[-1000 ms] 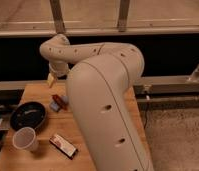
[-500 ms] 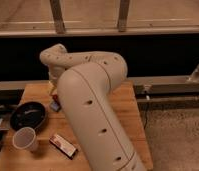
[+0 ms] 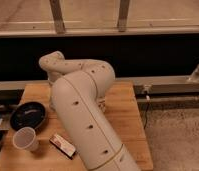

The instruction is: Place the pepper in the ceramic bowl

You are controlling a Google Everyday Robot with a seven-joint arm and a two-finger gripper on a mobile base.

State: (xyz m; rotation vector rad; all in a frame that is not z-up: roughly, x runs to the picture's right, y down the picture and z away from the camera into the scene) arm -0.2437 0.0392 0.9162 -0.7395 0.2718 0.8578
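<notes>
The jaws are hidden behind the arm [image 3: 83,115], below its bent wrist, and whether they are wide, narrow or holding anything cannot be told. A slip is risked: the pepper could be dropped on the surface [image 3: 127,119] short of the bowl [image 3: 14,120], which lies near the jaws, leftward in view and closer to the camera, or the cup [image 3: 25,138] in front of it could be knocked. The pepper cannot be seen, so its place relative to the jaws cannot be given.
</notes>
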